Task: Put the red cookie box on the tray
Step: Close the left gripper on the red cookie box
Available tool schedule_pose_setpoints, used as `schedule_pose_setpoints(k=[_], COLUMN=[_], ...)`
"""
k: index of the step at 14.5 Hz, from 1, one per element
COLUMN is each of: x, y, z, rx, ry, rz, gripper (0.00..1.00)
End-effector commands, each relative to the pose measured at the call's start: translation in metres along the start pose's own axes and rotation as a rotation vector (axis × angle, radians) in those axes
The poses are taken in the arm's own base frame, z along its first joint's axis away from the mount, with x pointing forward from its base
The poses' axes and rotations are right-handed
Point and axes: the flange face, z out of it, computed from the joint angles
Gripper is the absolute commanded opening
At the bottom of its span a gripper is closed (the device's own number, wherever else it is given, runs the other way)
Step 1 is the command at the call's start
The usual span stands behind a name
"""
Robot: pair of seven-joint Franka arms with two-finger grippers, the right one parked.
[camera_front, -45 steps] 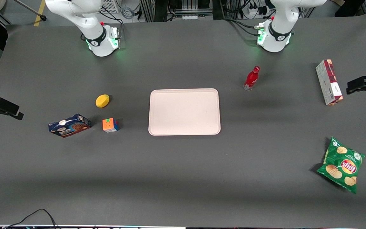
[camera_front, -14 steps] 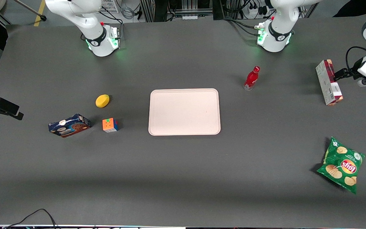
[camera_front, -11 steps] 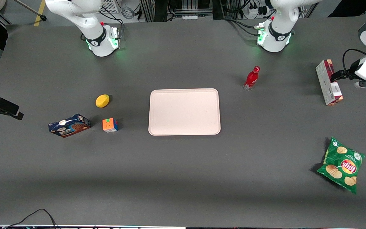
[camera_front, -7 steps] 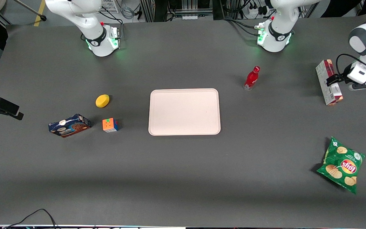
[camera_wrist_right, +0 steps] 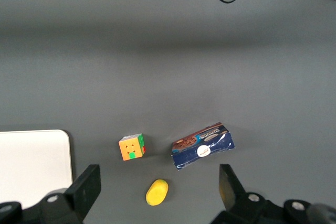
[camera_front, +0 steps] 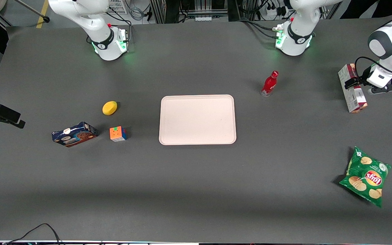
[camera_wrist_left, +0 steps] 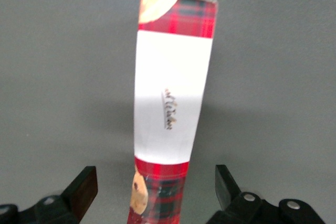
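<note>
My gripper (camera_front: pixel 352 82) hung over the red cookie box (camera_front: pixel 352 88), which stood on its long edge toward my working end of the table, well apart from the tray (camera_front: pixel 197 119) at the table's middle. A red bottle (camera_front: pixel 270 83) stood upright between box and tray. A green chip bag (camera_front: pixel 365 176) lay nearer the camera. Toward the parked arm's end sat a lemon (camera_front: pixel 109 108), a puzzle cube (camera_front: pixel 118 133) and a blue cookie box (camera_front: pixel 74 134).

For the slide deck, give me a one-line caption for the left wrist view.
Open gripper poised over the red cookie box, one finger on either side of its narrow upper face, not yet closed.
</note>
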Motion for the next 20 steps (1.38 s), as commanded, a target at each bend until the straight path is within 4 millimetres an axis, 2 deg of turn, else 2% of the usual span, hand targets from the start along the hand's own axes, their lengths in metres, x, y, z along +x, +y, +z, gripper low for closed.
schedule_pose_setpoints(k=[1, 3, 4, 6, 7, 9, 11, 13, 15, 18, 20], x=[-0.011, -0.010, -0.010, -0.012, -0.011, -0.005, 0.006, 0.030, 0.049, 0.082, 0.097], y=[-0.006, -0.005, -0.004, 0.000, 0.001, 0.005, 0.009, 0.010, 0.004, 0.010, 0.023], z=[0.004, 0.004, 0.006, 0.012, 0.012, 0.009, -0.004, -0.036, -0.078, -0.162, -0.218], rx=[-0.011, -0.013, -0.013, -0.018, -0.019, -0.013, -0.005, 0.007, 0.009, 0.031, 0.043], ry=[0.004, -0.001, -0.006, -0.037, -0.041, -0.031, -0.012, 0.005, -0.020, -0.045, -0.091], rz=[-0.008, -0.007, -0.011, -0.021, -0.029, -0.016, 0.004, 0.031, 0.048, 0.092, 0.120], gripper=[0.80, 0.41, 0.30, 0.21, 0.12, 0.11, 0.11, 0.11, 0.12, 0.16, 0.16])
